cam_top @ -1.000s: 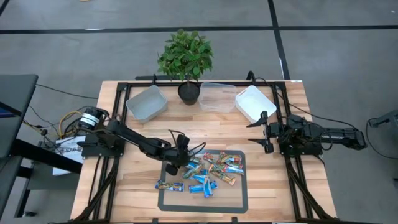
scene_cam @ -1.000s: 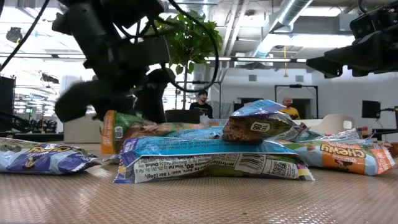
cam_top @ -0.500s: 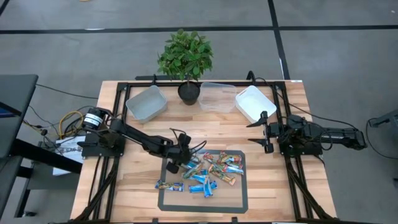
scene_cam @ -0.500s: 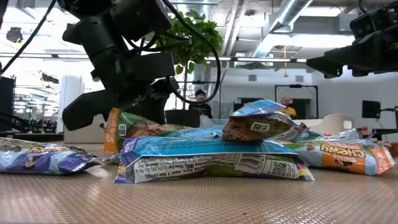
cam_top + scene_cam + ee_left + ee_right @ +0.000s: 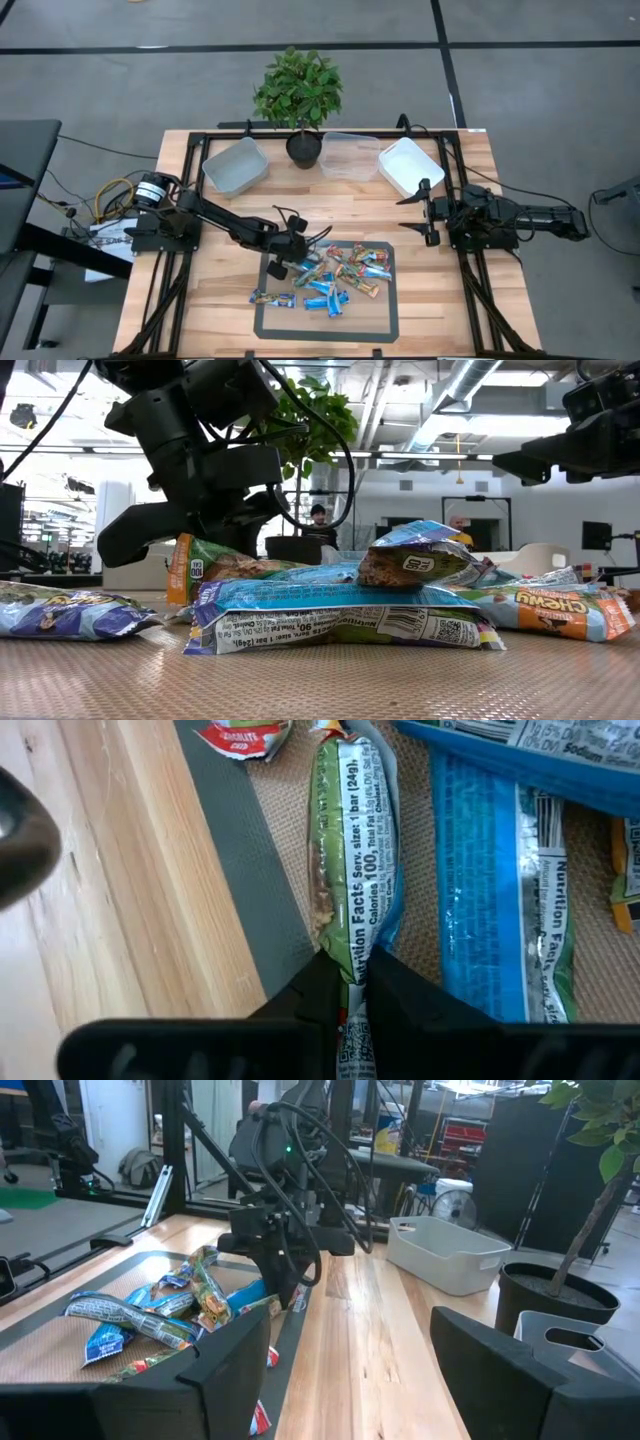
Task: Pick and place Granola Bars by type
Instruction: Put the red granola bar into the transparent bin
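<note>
A pile of Granola Bars (image 5: 338, 275) in blue, green and tan wrappers lies on a grey mat (image 5: 375, 318) at the table's near middle. My left gripper (image 5: 283, 262) is at the pile's left edge, shut on a green-wrapped bar (image 5: 355, 870), which in the low view (image 5: 215, 565) sits at the pile's left with its orange end raised. A blue bar (image 5: 500, 900) lies right beside it. My right gripper (image 5: 425, 212) hovers open at the table's right, away from the pile, its fingers (image 5: 230, 1360) wide apart. My left gripper pinches the green bar's left end (image 5: 355, 965) between its two fingers (image 5: 318, 995), which slant down from the table's left and run roughly along the bar. The bar's far part stretches toward the pile and lies against the other bars, its held end tipped up.
Three bins stand along the far edge: a grey one (image 5: 235, 165), a clear one (image 5: 350, 155) and a white one (image 5: 410, 165). A potted plant (image 5: 300, 95) stands between the grey and clear bins. One bar (image 5: 272, 297) lies apart at the mat's left.
My left gripper has shifted slightly toward the pile and taken hold of the green bar's left end. That end now stands a little higher and more upright than before. My right arm has kept still.
</note>
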Tool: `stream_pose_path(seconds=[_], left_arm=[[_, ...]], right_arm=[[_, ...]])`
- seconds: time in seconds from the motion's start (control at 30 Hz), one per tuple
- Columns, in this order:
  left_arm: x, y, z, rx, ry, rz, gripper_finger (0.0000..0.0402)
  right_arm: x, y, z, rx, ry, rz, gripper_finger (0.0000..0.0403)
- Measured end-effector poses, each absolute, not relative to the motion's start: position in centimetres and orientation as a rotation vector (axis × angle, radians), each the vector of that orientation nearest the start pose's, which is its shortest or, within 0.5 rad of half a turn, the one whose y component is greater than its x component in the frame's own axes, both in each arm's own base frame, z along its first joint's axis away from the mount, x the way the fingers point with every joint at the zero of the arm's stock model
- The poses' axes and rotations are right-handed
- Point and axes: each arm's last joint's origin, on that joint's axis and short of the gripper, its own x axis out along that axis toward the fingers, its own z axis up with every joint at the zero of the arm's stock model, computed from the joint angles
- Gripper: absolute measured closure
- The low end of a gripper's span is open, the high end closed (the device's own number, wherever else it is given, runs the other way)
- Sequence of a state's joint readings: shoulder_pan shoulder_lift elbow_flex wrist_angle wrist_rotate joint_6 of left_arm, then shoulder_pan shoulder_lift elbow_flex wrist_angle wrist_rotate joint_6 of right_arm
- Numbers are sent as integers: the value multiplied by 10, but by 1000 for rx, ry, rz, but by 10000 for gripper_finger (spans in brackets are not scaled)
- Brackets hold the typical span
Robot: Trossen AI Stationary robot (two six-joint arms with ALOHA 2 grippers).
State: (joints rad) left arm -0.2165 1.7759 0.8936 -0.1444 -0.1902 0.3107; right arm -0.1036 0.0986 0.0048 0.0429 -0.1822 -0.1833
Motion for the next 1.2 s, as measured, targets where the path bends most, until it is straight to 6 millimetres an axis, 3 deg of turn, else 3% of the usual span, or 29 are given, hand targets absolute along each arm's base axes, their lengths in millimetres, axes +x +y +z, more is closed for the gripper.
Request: stream_pose_path(seconds=[0.4, 0.63, 0.8, 0.97, 1.2], left_arm=[[335, -42, 180, 486, 666, 123, 368], [350, 1, 204, 444, 441, 378, 369], [357, 39, 219, 417, 390, 493, 369], [376, 65, 215, 419, 405, 451, 369], [409, 76, 203, 570, 466, 456, 369]], right_arm=[[103, -5, 161, -176, 43, 83, 132], [103, -5, 161, -176, 43, 83, 132], [103, -5, 161, -176, 43, 83, 132], [103, -5, 161, -176, 43, 83, 132], [103, -5, 161, -176, 44, 82, 132]])
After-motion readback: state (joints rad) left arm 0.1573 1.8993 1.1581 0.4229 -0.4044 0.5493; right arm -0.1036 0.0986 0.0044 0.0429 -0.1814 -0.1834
